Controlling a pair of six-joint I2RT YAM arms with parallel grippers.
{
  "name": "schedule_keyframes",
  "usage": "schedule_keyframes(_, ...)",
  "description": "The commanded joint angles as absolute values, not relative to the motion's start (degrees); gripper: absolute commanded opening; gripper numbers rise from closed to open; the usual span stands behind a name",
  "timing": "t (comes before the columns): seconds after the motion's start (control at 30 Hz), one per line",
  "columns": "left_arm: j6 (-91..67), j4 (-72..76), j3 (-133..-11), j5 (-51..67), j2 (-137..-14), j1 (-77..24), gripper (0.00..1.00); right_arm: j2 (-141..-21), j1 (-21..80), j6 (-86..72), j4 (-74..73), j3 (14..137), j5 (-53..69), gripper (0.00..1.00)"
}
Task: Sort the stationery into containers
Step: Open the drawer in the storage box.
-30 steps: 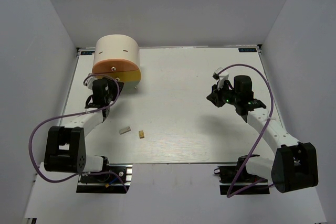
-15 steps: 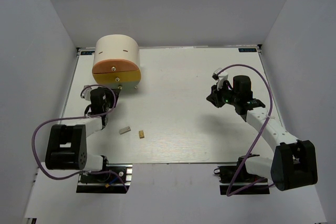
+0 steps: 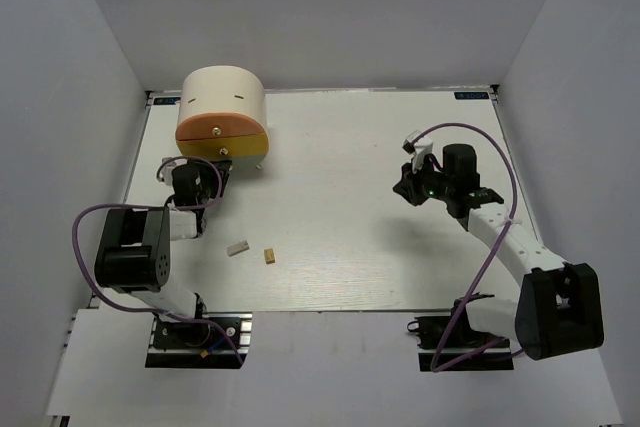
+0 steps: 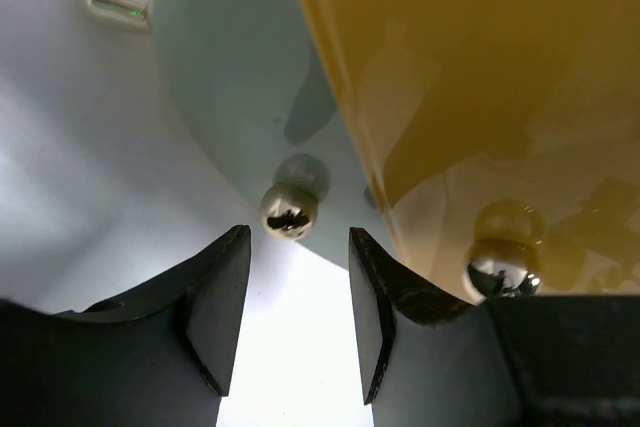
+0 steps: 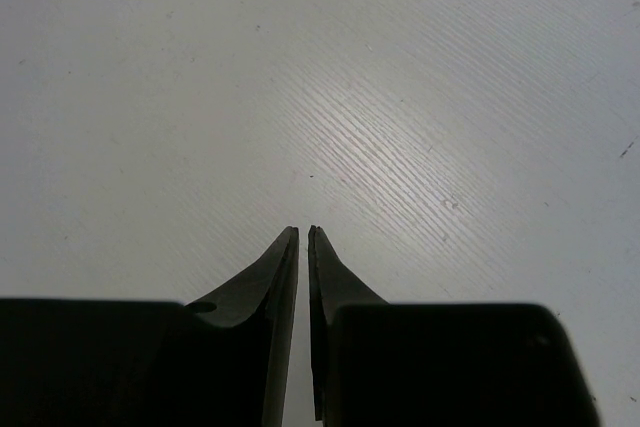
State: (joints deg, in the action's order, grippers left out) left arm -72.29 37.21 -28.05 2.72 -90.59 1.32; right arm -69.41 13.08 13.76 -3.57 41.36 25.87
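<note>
right, the left claw (image 4: 298, 237) is up against the front of the cream drum (image 3: 222, 95) in the far left corner of the bench (image 3: 350, 137). its jaws stand partly apart with nothing gripped. from the left wrist view, a small shiny knob (image 4: 289, 209) sits just beyond the two black fingertips (image 4: 222, 292), lined up with the gap but not between them. that knob is on a pale rounded surface (image 4: 225, 97) beneath the yellow tray (image 4: 480, 57), and a second shiny knob (image 4: 499, 265) shows to the right, on the yellow front. from above, the orange tray (image 3: 218, 128) lies on top of the yellow one at the drum's front.

now over to the right claw (image 5: 303, 232): it hangs over bare bench on the right side, well apart from everything, with its jaws pinched down to a hair-thin slit and nothing in them.

meanwhile, two tiny blocks lie loose on the bench in front of the left arm, the grey block (image 3: 237, 247) and the tan block (image 3: 269, 256). they are near each other but not touching, and well short of the drum.
</note>
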Motion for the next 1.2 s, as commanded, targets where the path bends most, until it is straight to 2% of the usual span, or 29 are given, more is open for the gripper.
schedule_keyframes(0.0,-73.21,41.31,-28.92,3.78,-90.96,2.11,0.54,-70.48,12.75,14.5,-3.25,43.06,26.19,0.15)
schedule_keyframes(0.47,-73.74,45.53,-29.44,3.78,-95.62,2.11,0.47,-72.95,12.83,15.03,-3.6,45.09,26.37,0.15)
schedule_keyframes(0.63,-74.27,46.58,-29.44,3.78,-96.15,2.11,0.41,-73.13,12.75,15.03,-3.78,45.35,26.45,0.15)
schedule_keyframes(0.9,-74.27,47.11,-27.69,4.3,-96.15,2.11,0.26,-73.3,12.92,15.03,-3.78,45.53,26.8,0.15)
schedule_keyframes(1.17,-74.27,47.11,-21.36,4.83,-90.89,2.11,0.25,-73.65,12.92,14.77,-3.43,45.79,27.33,0.15)
